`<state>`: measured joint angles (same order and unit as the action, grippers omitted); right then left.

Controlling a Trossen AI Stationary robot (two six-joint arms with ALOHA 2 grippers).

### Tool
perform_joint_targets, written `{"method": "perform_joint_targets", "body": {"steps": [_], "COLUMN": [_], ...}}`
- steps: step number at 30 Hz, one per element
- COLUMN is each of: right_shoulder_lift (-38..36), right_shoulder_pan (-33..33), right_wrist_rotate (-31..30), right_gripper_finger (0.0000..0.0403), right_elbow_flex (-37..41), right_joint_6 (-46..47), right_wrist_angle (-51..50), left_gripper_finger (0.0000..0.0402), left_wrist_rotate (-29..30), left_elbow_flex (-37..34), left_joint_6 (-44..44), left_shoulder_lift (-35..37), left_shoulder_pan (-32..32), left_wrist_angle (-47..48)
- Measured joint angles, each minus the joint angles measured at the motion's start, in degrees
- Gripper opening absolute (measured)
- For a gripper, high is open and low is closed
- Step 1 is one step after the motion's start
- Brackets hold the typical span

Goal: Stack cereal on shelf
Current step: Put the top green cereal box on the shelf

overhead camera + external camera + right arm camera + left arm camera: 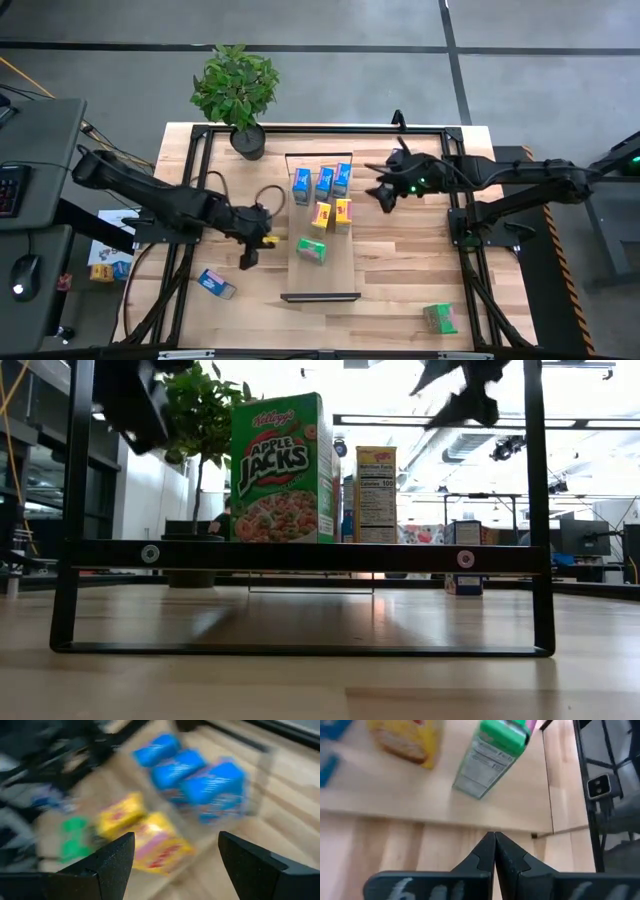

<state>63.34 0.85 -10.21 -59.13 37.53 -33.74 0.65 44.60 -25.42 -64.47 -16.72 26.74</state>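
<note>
The shelf [345, 270] lies flat mid-table, black brackets at its ends. Standing on it by their bottoms are three blue cereal boxes [323, 182], two yellow ones [332, 214] and a green one [313, 250], which is nearest in the low view [283, 468]. A loose blue box [216, 284] lies on the table at the near left and a loose green box [440, 318] at the near right. My left gripper [494, 840] is shut and empty, just left of the shelf [250, 252]. My right gripper [176, 837] is open and empty, above the shelf's far right side [383, 195].
A potted plant [237, 90] stands at the table's far left corner. A black metal frame [455, 180] runs around the table's edges. Bare wood shows on the near half of the shelf and on the table to its right.
</note>
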Motion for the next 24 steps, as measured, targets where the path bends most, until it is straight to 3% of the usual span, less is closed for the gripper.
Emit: {"method": "perform_joint_targets", "body": {"steps": [6, 9, 15, 20, 24], "right_shoulder_lift": [2.0, 5.5, 16.0, 25.8, 33.8], "right_shoulder_pan": [-7.0, -10.4, -17.3, -21.7, -22.8], "right_wrist_rotate": [4.4, 7.8, 8.6, -0.3, -5.5], "right_gripper_finger": [0.0266, 0.0249, 0.0234, 0.0228, 0.0199], "right_elbow_flex": [0.0, 0.0, -1.9, -13.1, -23.3], "right_joint_6": [-2.9, -1.1, 2.9, 0.1, 0.0], "right_wrist_angle": [11.3, 22.2, 44.4, 31.4, 16.5], "left_gripper_finger": [0.0000, 0.0000, 0.0000, 0.0000, 0.0000], "left_wrist_rotate": [11.1, 15.7, 14.4, 12.9, 12.8], "left_elbow_flex": [0.0, -1.2, -7.1, -11.6, -13.3], "left_joint_6": [-2.8, -3.5, -3.4, -3.4, -3.5], "left_shoulder_lift": [11.7, 17.6, 27.3, 31.6, 32.3], "left_shoulder_pan": [3.0, 4.7, 7.4, 7.9, 7.9], "left_wrist_angle": [2.8, 1.2, -4.9, -5.5, -5.5]}}
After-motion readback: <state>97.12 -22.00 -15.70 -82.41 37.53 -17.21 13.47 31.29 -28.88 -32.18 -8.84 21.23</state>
